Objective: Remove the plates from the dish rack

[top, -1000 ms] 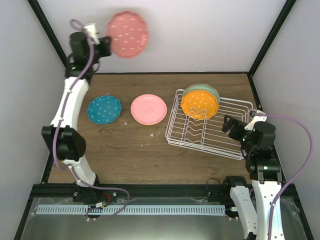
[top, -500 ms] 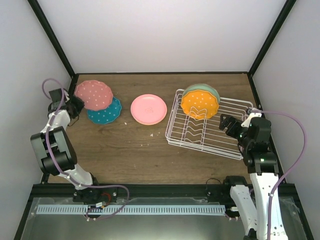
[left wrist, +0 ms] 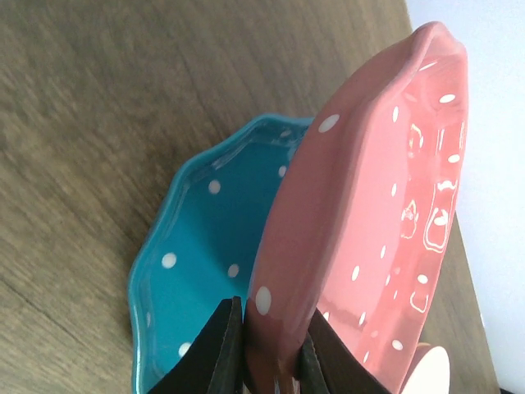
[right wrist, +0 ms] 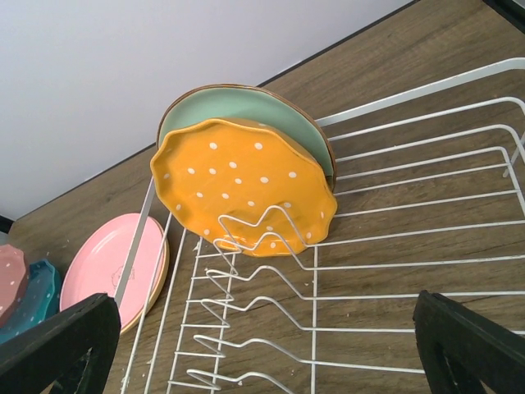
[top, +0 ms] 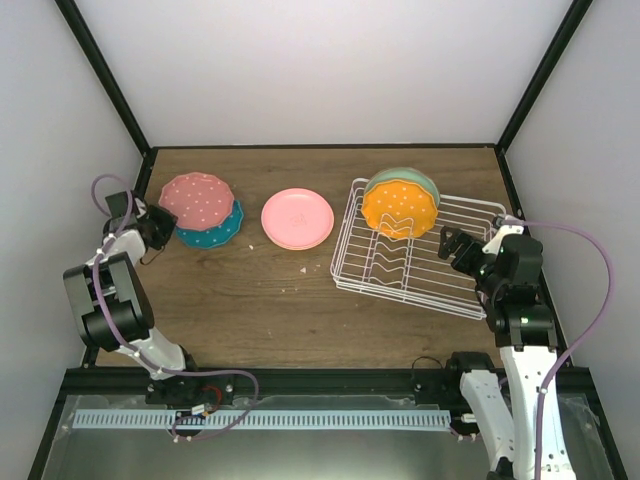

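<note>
My left gripper (top: pixel 153 226) is shut on the rim of the dotted coral plate (top: pixel 196 198), which is tilted just above the dotted teal plate (top: pixel 216 228) at the table's left; the wrist view shows my fingers (left wrist: pixel 221 349) pinching the coral rim (left wrist: pixel 361 213) over the teal plate (left wrist: pixel 205 246). The pink plate (top: pixel 297 217) lies on a peach one in the middle. The white wire dish rack (top: pixel 440 262) holds the dotted orange plate (top: pixel 400 207) and the mint green plate (top: pixel 410 178) upright. My right gripper (top: pixel 452 248) is open and empty over the rack's right side, facing both plates (right wrist: pixel 246 185).
Black frame posts stand at the back corners, with white walls all round. The rack's front dividers (right wrist: pixel 271 320) stand empty. A few crumbs (top: pixel 304 268) lie on the wooden table between the pink plate and the rack.
My left arm has swung down from high at the back wall and lowered the coral plate to just above the teal plate. My right gripper has barely moved.
</note>
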